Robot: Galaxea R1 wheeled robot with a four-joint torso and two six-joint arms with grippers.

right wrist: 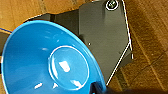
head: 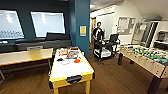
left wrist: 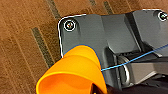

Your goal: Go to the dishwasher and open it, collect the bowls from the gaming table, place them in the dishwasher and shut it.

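The gaming table (head: 71, 71), white-topped with a yellow frame, stands just ahead in the head view. On it lie a flat orange-red disc (head: 77, 60) and a flat blue ring, next to colourful game boxes (head: 72, 53). In the left wrist view my left gripper (left wrist: 97, 89) is shut on the rim of an orange-yellow bowl (left wrist: 72, 72), held above the wood floor. In the right wrist view my right gripper (right wrist: 98, 87) is shut on the rim of a blue bowl (right wrist: 47, 62). The dishwasher is out of view.
A wood-topped table (head: 23, 57) stands to the left of the gaming table, a table-football table (head: 147, 58) to the right. Behind, a person (head: 98, 32) stands by a black cart (head: 103, 50). A teal pillar (head: 81, 25) rises beyond the gaming table.
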